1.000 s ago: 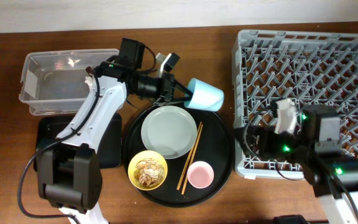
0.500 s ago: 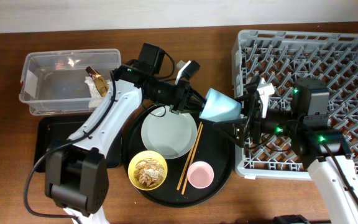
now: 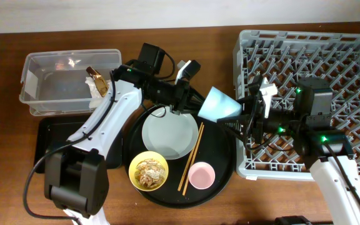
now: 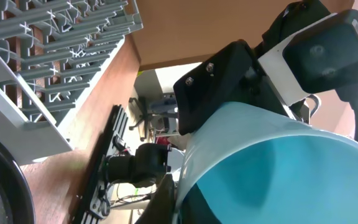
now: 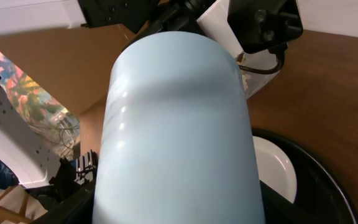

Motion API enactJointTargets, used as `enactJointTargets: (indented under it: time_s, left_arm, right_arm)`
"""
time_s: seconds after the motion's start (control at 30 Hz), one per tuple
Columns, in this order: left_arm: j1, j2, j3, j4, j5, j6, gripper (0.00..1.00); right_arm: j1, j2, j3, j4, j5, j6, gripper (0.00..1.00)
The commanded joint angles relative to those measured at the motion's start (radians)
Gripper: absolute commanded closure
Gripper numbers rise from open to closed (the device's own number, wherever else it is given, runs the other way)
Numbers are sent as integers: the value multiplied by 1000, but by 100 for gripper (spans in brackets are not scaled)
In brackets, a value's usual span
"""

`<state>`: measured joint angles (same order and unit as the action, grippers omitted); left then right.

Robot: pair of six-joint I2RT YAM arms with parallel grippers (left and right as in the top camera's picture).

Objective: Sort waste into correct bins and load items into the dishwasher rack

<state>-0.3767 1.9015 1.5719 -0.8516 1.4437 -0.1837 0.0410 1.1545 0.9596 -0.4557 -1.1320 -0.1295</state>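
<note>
The blue cup (image 3: 219, 105) hangs on its side in the air between the round tray and the dishwasher rack (image 3: 330, 62). My left gripper (image 3: 191, 100) is shut on its rim, one finger inside the cup (image 4: 278, 168). My right gripper (image 3: 241, 119) is closing around the cup's base (image 5: 179, 124). The grey-green plate (image 3: 167, 132), the yellow bowl (image 3: 149, 170) with tan food scraps, the pink cup (image 3: 201, 175) and the chopsticks (image 3: 191, 156) lie on the round tray. The clear tub (image 3: 55, 81) holds the brown-gold wrapper (image 3: 95, 76) and white tissue (image 3: 96, 89).
The round black tray (image 3: 225, 164) sits between the arms. The shallow black rectangular tray (image 3: 49, 147) lies at the front left, below the tub. The rack's front left corner stands close to the right arm.
The left arm carried the blue cup rightward from the tray's back edge, and the right gripper came out of the rack to meet it. In the last half second the cup barely shifted.
</note>
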Motion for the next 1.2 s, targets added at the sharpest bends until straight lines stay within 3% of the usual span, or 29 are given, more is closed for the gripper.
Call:
enactJointTargets:
  time_s: [0.0, 0.07, 0.17, 0.27, 0.37, 0.5, 0.67, 0.77, 0.9, 1.03, 1.17]
  left_arm:
    - [-3, -22, 15, 0, -161, -3, 82]
    - [-2, -22, 15, -18, -350, -3, 73]
    - [19, -23, 15, -76, -592, -3, 57]
    - [76, -41, 15, -207, -858, -3, 55]
    - [156, -64, 15, -327, -1021, -3, 54]
    - [249, -71, 15, -411, -1080, -3, 54]
    - [269, -103, 15, -439, -1247, -3, 53]
    - [269, -205, 15, -438, -1338, -3, 53]
    - [269, -316, 15, -417, -1340, -3, 53]
    - [268, -334, 15, -414, -1339, -3, 53]
    - [268, -334, 15, -414, -1339, -3, 53]
  right_arm:
    - [11, -3, 13, 0, -67, 3, 39]
    - [11, -3, 13, -39, -13, 3, 40]
    - [11, -3, 13, -201, 277, 3, 41]
    - [-4, -18, 25, -336, 554, 21, 48]
    - [-101, -43, 91, -466, 768, 123, 48]
    - [-329, -37, 203, -591, 948, 167, 47]
    - [-626, 33, 274, -650, 976, 225, 48]
    - [-687, 91, 319, -673, 1065, 261, 47]
    - [-703, 195, 491, -709, 1116, 336, 47]
    - [-705, 389, 681, -739, 1172, 351, 47]
    - [-721, 549, 701, -718, 1196, 360, 46]
